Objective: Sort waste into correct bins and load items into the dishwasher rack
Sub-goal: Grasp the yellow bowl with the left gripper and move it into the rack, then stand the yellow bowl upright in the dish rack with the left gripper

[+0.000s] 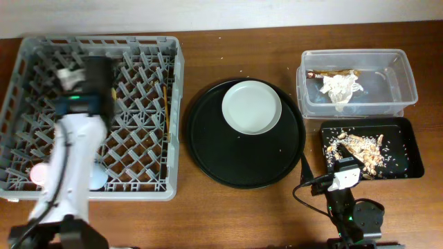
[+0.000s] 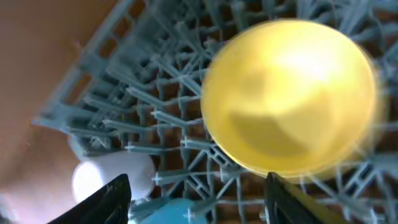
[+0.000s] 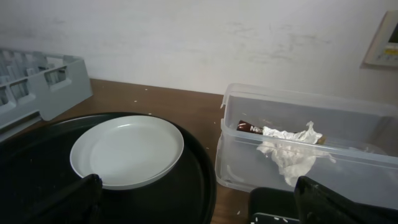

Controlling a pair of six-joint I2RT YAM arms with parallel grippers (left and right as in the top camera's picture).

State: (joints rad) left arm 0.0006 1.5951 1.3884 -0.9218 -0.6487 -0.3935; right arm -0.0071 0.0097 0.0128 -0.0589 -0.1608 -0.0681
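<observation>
Waste lies in the two bins on the right side of the table (image 1: 242, 48). The clear tub (image 1: 408, 76) holds the crumpled tissue (image 1: 342, 88) and, beside it, the brown wrapper strip (image 1: 332, 72). The small black tray (image 1: 401, 135), just in front of the tub, holds the shredded food scraps (image 1: 360, 146).

The left arm reaches over the dishwasher rack (image 1: 138, 43). In its wrist view the left gripper (image 2: 196, 208) is released, with its fingers (image 2: 115, 199) wide apart and nothing between them. The yellow bowl (image 2: 289, 96) lies on the pegs of the rack, a little blurred, apart from the fingers. The white cup (image 1: 36, 173) and the blue cup (image 1: 98, 178) stand near each other in the near left part of the rack.

The plate (image 1: 251, 106) rests on the far part of the big round tray (image 1: 214, 152), between the rack and the bins. The right gripper (image 3: 198, 183) hangs low at the near edge of the table, facing the plate and the tub, with its fingers spread and holding nothing.
</observation>
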